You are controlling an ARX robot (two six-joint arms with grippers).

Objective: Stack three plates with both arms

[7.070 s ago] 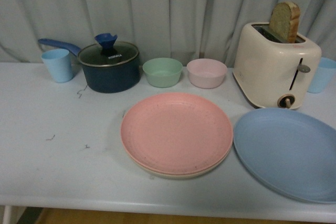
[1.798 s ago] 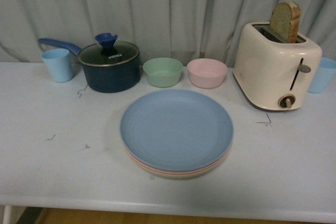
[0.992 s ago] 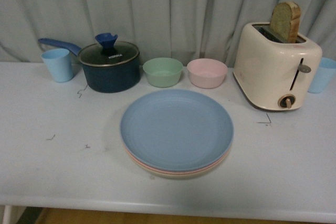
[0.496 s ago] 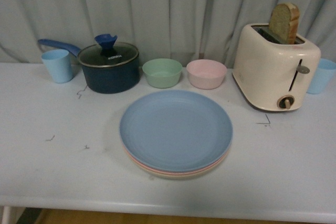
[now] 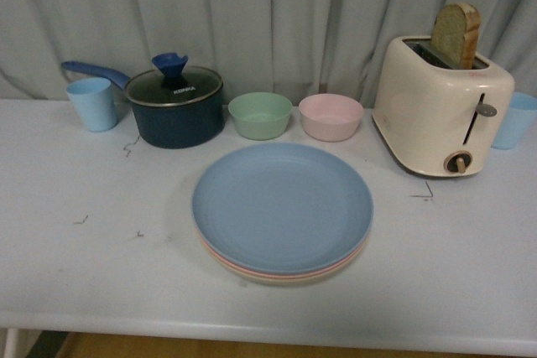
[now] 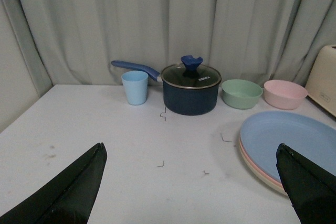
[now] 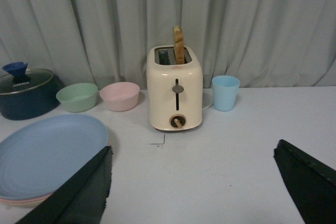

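Three plates sit stacked in the middle of the table. The light blue plate [image 5: 281,205] lies on top, with the pink plate's rim [image 5: 248,271] and the beige plate's rim [image 5: 289,281] showing beneath it. Neither arm shows in the front view. My left gripper [image 6: 190,148] is open above bare table, with the stack [image 6: 289,140] close by one finger. My right gripper [image 7: 193,146] is open too, holding nothing, and the stack [image 7: 47,150] lies off to one side of it.
Along the back stand a light blue cup [image 5: 92,103], a dark blue lidded pot [image 5: 174,106], a green bowl [image 5: 260,115], a pink bowl [image 5: 331,116], a cream toaster [image 5: 440,111] holding a bread slice, and another blue cup [image 5: 513,119]. A curtain hangs behind.
Seven seconds ago the blue plate lay on the table right of the pink-on-beige stack; now it sits on top. Nothing on the table has moved over the last two seconds.
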